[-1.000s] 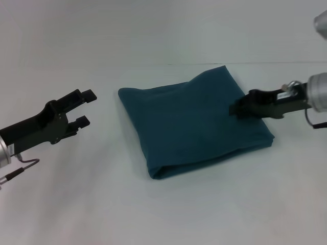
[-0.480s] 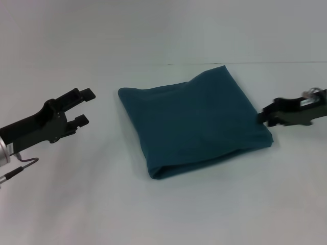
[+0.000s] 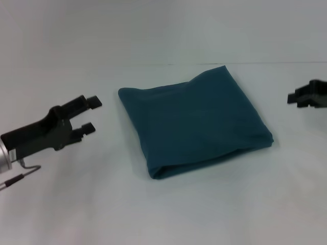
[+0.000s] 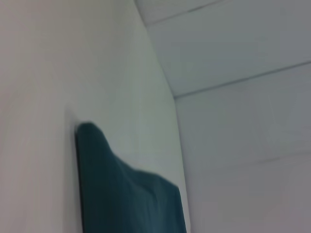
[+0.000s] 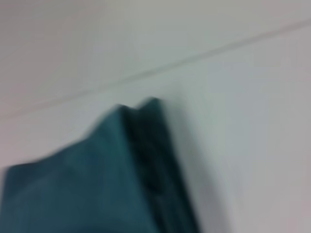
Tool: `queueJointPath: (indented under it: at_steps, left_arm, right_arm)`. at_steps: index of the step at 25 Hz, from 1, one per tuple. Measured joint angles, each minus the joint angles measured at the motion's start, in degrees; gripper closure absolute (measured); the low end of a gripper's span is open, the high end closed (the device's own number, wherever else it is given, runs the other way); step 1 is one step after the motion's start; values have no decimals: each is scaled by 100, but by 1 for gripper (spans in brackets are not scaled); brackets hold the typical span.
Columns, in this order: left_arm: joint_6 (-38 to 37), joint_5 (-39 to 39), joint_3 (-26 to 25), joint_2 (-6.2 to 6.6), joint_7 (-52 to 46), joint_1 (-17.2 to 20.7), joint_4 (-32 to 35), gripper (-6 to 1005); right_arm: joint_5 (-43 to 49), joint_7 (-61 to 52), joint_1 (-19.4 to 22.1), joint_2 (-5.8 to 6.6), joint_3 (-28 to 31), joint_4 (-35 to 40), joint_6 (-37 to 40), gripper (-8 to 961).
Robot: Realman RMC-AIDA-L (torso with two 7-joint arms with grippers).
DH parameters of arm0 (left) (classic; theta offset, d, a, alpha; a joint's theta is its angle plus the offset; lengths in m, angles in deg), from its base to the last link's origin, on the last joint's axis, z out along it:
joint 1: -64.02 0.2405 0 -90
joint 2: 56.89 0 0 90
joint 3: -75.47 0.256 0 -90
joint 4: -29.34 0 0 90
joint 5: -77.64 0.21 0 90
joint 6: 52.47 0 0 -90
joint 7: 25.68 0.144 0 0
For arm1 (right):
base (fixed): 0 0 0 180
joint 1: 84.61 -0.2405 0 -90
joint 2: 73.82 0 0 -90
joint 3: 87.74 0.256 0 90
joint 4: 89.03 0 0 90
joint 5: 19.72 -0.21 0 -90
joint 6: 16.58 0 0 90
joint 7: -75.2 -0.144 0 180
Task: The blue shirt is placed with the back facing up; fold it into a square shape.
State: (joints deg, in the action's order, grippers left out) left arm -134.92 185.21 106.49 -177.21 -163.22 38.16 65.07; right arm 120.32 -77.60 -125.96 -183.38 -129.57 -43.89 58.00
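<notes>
The blue shirt (image 3: 194, 122) lies folded into a rough square in the middle of the white table, plain side up, with no lettering showing. My left gripper (image 3: 91, 115) is open and empty, to the left of the shirt and clear of it. My right gripper (image 3: 296, 98) is at the right edge of the head view, to the right of the shirt and apart from it. The shirt also shows in the left wrist view (image 4: 126, 199) and in the right wrist view (image 5: 97, 179), where its stacked folded edges are seen.
The white table (image 3: 163, 209) spreads on all sides of the shirt. Its far edge meets a pale wall (image 3: 163, 30) behind the shirt.
My right gripper has drawn back to the right, off the shirt's right edge and out toward the frame edge. The left gripper has shifted slightly. The shirt has stayed put.
</notes>
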Motion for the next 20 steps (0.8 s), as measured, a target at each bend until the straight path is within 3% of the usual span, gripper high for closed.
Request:
queueJointPath:
  at_steps: [7, 10, 12, 15, 18, 20]
  left_arm:
    - [-579, 718, 222, -11, -513, -22, 161, 58]
    - [-592, 753, 350, -124, -535, -22, 127, 59]
    - [-568, 753, 435, -202, -364, -23, 149, 60]
    - [-521, 715, 521, -348, 742, -32, 222, 61]
    - [-497, 671, 576, -407, 2585, 41, 108, 62]
    - [-394, 669, 593, -417, 3914, 143, -154, 63]
  right_arm:
    - [-531, 610, 299, 315, 1185, 141, 732, 494]
    - [-654, 633, 449, 382, 1426, 259, 884, 477]
    - [-722, 646, 533, 409, 1505, 316, 979, 393]
    - [-836, 698, 639, 422, 1560, 345, 1061, 266]
    - [-871, 731, 690, 431, 1575, 323, 1076, 55]
    - [-872, 746, 709, 433, 1601, 306, 1079, 55]
